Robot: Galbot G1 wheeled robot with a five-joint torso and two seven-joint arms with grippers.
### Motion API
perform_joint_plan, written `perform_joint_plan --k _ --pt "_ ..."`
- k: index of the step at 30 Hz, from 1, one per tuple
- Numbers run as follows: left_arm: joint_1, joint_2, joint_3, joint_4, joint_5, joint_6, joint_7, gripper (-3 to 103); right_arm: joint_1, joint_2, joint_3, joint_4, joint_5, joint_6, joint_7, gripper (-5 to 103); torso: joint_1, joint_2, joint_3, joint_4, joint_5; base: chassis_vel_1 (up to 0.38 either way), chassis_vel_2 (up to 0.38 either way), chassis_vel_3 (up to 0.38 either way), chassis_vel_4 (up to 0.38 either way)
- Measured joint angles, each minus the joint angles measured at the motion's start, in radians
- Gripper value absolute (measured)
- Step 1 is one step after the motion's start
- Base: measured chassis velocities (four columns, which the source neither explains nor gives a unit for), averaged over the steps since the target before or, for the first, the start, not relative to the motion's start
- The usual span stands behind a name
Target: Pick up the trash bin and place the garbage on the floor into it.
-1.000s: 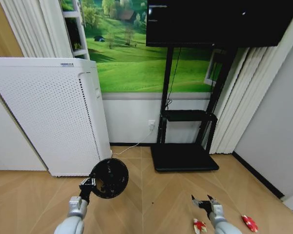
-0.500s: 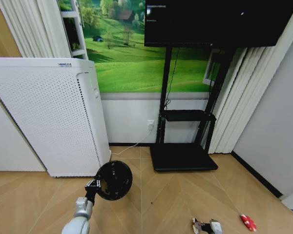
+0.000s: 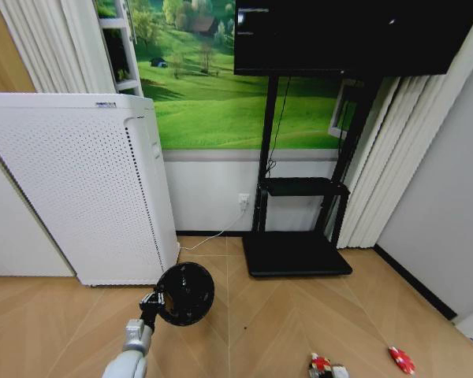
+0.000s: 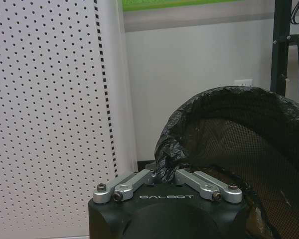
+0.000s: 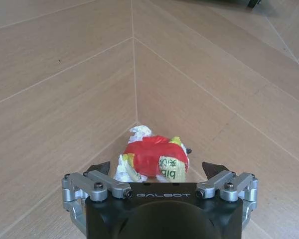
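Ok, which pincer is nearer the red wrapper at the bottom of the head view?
Right. The right pincer is open with its fingers on either side of the crumpled red wrapper. The left pincer is far off to the left, clamped on the trash bin's rim.

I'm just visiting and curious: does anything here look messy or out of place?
Yes: two crumpled red-and-white wrappers litter the floor. The right gripper is open around one; the left gripper holds the trash bin.

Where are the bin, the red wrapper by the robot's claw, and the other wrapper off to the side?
Bin [image 3: 184,293], head view: its dark mesh inside.
Wrapper [image 5: 152,155], right wrist view: the red crumpled middle, between the open fingers.
Second wrapper [image 3: 402,361], head view: its red middle, lying on the floor.
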Motion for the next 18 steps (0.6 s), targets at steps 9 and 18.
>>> perform_joint_plan --k 9,18 --pt "0.000 0.003 0.006 0.010 0.003 -0.007 0.000 3 0.030 0.030 0.004 -0.056 -0.013 0.017 -0.004 95 0.000 0.000 0.000 0.0001 0.0001 0.000 0.000 0.000 0.000" --pt "0.000 0.008 0.008 0.019 0.005 -0.013 0.000 3 0.048 0.047 0.009 -0.083 -0.027 0.042 -0.013 63 0.000 0.000 0.000 0.0001 0.0001 0.000 0.000 0.000 0.000"
